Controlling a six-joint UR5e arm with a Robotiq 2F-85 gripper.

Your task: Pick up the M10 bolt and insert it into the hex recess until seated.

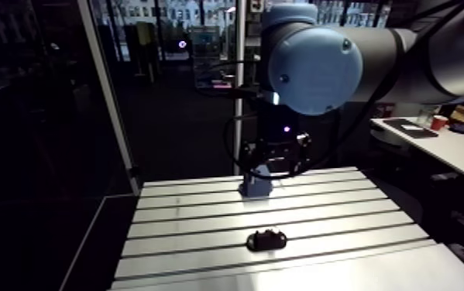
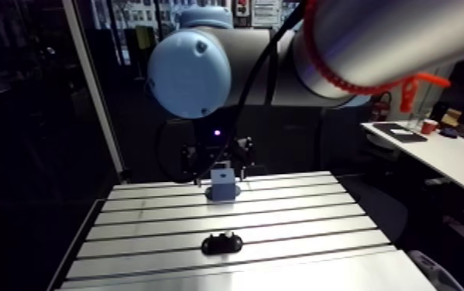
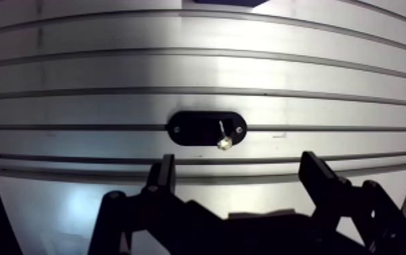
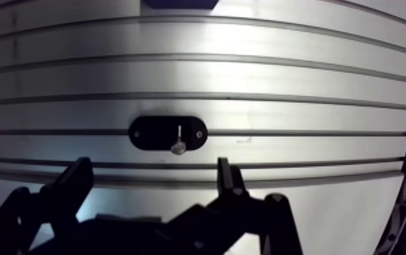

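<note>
First, nearest the wrist camera, the black two-finger Robotiq gripper [image 3: 239,166] had its jaws spread wide with nothing between them, poised over the bare slotted aluminium table [image 3: 110,61]; just ahead of the fingertips lay a flat black oval holder plate [image 3: 192,127], sitting across one of the table's slots; on it rested the small bright steel bolt [image 3: 222,135], standing upright with the shank pointing down into the plate and the head up; gripper and bolt were apart, not touching.

By my reading the bolt would be light, rigid and hard, so no squeeze from these fingers would hurt it; it would also be smooth and round, hence apt to roll or slip out of a glancing pinch; the safer hold seemed to be across the shank just below the head, fingers closing square to its length, leaving the head or tip free for the insertion.

Farther off, well beyond the plate, stood a blue-grey rectangular block [image 2: 222,184] on the table; in the arm view it sat close beneath the wrist; whether the hex recess was in that block or in the black plate I could not tell, since no recess showed plainly in either view.
</note>
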